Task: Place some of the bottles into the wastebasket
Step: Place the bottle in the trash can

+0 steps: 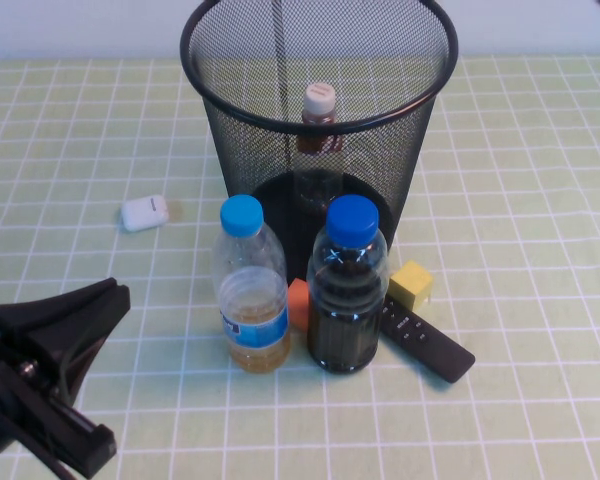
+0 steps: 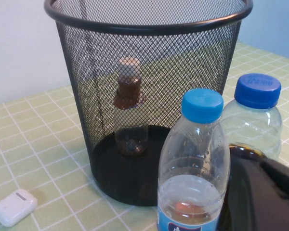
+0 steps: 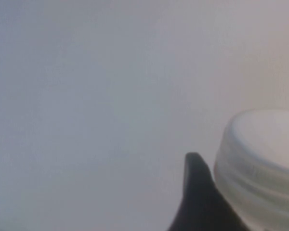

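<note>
The black wire-mesh wastebasket stands at the back centre. A white-capped bottle with a brown-red label stands upright inside it, also seen in the left wrist view. Two blue-capped bottles stand in front of the wastebasket: a lighter one and one with dark liquid. My left gripper is closed and empty at the front left, apart from them. My right gripper is out of the high view; its finger presses against a white bottle cap, held up before a plain wall.
A white earbud case lies left of the wastebasket. An orange block sits between the two bottles. A yellow block and a black remote lie to their right. The table has a green checked cloth.
</note>
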Motion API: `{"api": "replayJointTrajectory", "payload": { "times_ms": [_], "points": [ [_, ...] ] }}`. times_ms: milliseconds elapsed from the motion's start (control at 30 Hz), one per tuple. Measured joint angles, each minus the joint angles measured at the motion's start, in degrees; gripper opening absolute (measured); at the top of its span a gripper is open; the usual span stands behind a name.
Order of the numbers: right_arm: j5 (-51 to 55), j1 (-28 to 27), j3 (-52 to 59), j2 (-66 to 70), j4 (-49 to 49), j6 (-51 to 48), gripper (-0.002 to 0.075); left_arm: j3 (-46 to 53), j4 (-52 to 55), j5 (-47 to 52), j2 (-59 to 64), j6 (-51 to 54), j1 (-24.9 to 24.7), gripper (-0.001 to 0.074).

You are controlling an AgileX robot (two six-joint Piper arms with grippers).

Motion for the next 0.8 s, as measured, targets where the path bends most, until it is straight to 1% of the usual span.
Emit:
{"api": "replayJointTrajectory", "payload": {
  "times_ms": [100,267,433,667,733,800],
  "points": [
    [1.8,-3.3,-0.3,3.9,0.0,2.7,0.0083,0.0,0.0,0.0,0.0,0.0,0.0,-0.0004],
    [1.5,-6.4,-0.2,9.5,0.0,8.8,0.0083,0.0,0.0,-0.1,0.0,-0.1,0.0,-0.0004],
    [-0.1,-7.1,-0.2,14.3,0.0,12.1,0.0083,0.0,0.0,-0.1,0.0,-0.1,0.0,-0.0004],
    [-2.0,-7.1,-0.2,18.4,0.0,12.3,0.0086,0.0,0.0,-0.1,0.0,-0.2,0.0,-0.0004],
    [-4.3,-7.1,-0.2,18.6,0.0,12.2,0.0117,0.0,0.0,-0.1,0.0,-0.2,0.0,-0.0004],
    [-5.3,-7.1,-0.2,18.6,0.0,12.2,0.02,0.0,0.0,-0.1,0.0,-0.2,0.0,-0.0004]
  ]
}}
